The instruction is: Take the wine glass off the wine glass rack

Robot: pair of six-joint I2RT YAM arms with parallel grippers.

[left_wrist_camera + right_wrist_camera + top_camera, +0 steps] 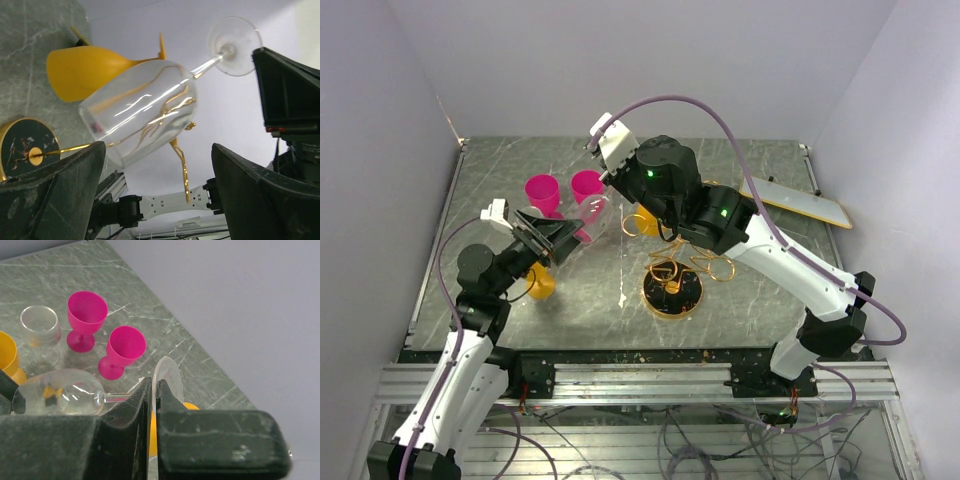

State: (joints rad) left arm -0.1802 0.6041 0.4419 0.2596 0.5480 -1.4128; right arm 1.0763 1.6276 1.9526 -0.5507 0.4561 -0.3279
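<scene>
My right gripper is shut on the round foot of a clear wine glass and holds it on its side in the air, left of the rack. The glass also shows in the top view and in the left wrist view. The gold wire rack stands on its round dark base. A yellow glass hangs on it. My left gripper is open, its fingers wide apart just below the glass bowl, not touching it.
Two pink glasses stand at the back left. A second clear glass stands beside them. A yellow glass sits near my left arm. A white and yellow board lies at the back right.
</scene>
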